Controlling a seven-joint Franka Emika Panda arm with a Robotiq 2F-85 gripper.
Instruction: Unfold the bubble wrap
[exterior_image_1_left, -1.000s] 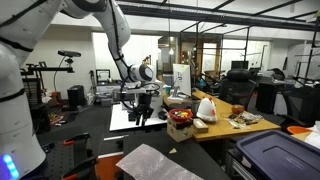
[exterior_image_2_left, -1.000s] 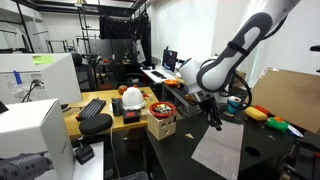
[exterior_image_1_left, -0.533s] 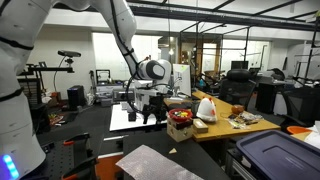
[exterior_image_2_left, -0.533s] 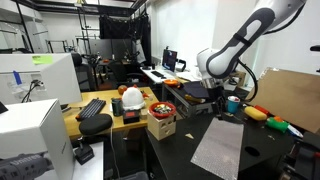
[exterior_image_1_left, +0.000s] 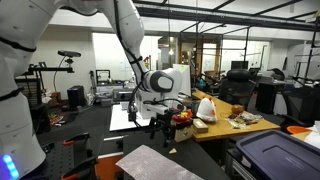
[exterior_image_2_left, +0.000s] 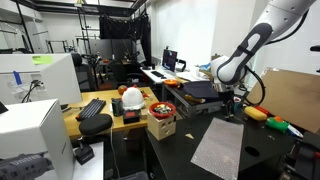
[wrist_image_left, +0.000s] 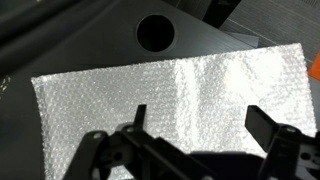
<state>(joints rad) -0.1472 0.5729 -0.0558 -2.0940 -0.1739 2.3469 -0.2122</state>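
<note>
The bubble wrap (wrist_image_left: 170, 95) lies spread flat as a pale, bumpy sheet on the dark table. It fills most of the wrist view, with one crosswise crease near its middle. It also shows in both exterior views (exterior_image_1_left: 150, 161) (exterior_image_2_left: 219, 149). My gripper (wrist_image_left: 200, 122) hangs above the sheet, open, with nothing between its two dark fingers (wrist_image_left: 140, 116). In both exterior views the gripper (exterior_image_1_left: 163, 126) (exterior_image_2_left: 231, 106) is well above the table, near the wrap's far end and apart from it.
A round hole (wrist_image_left: 155, 32) sits in the dark surface just past the wrap's far edge. A wooden table alongside holds a white bag with red marks (exterior_image_1_left: 206, 108) and a keyboard (exterior_image_2_left: 92, 107). A blue bin (exterior_image_1_left: 275, 156) stands nearby.
The jaws have opened wide. The arm has swung sideways across the table toward the wrap's far end. The wrap itself lies as before.
</note>
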